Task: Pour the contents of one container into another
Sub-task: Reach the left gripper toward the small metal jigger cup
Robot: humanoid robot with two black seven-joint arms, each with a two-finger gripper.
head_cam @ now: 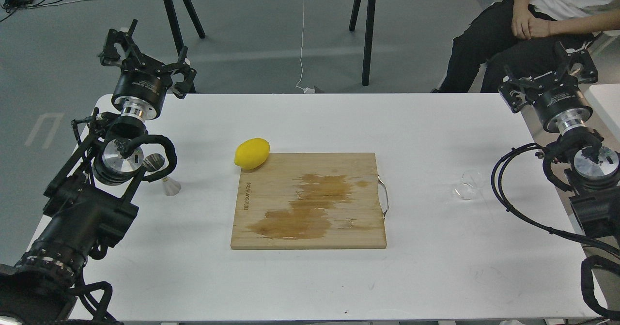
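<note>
A small clear glass cup [467, 185] stands on the white table [310, 276] at the right, close to my right arm. The shiny steel jigger [162, 174] stands at the left, partly hidden behind my left arm. My left gripper [145, 58] is raised over the table's far left corner, fingers spread and empty, well beyond the jigger. My right gripper [550, 75] is raised at the far right edge, fingers spread and empty, well beyond the glass cup.
A wooden cutting board [310, 201] with dark wet stains lies in the middle, a metal handle on its right side. A yellow lemon [252, 153] rests at its far left corner. A seated person [523, 20] is behind the table at the right.
</note>
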